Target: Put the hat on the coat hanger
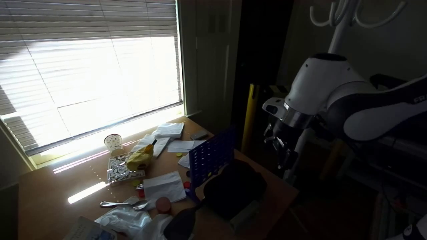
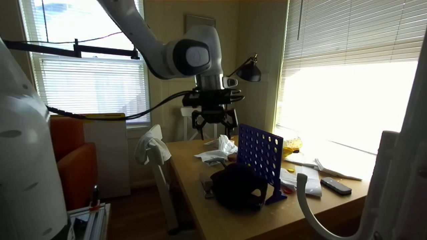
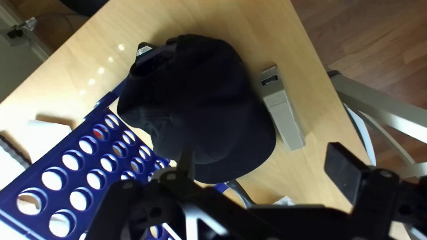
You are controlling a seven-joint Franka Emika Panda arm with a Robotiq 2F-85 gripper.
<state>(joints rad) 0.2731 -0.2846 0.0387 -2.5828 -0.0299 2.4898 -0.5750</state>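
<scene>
Pincer [image 2: 215, 136] spread apart and empty, the dark hat [image 3: 200, 103] is not yet lifted from the table [image 3: 240, 20] or hung on the coat stand [image 1: 338, 35].

Can't see whole coat hanger [image 1: 338, 36] in an ext. view: cut off at top edge, partly hidden behind arm [image 1: 333, 91]. Can't make out detail on hat [image 1: 235, 186] there, too dark. In wrist view, lose pt. of blue grid [image 3: 75, 180] at L edge & behind gripper [image 3: 262, 163].
</scene>
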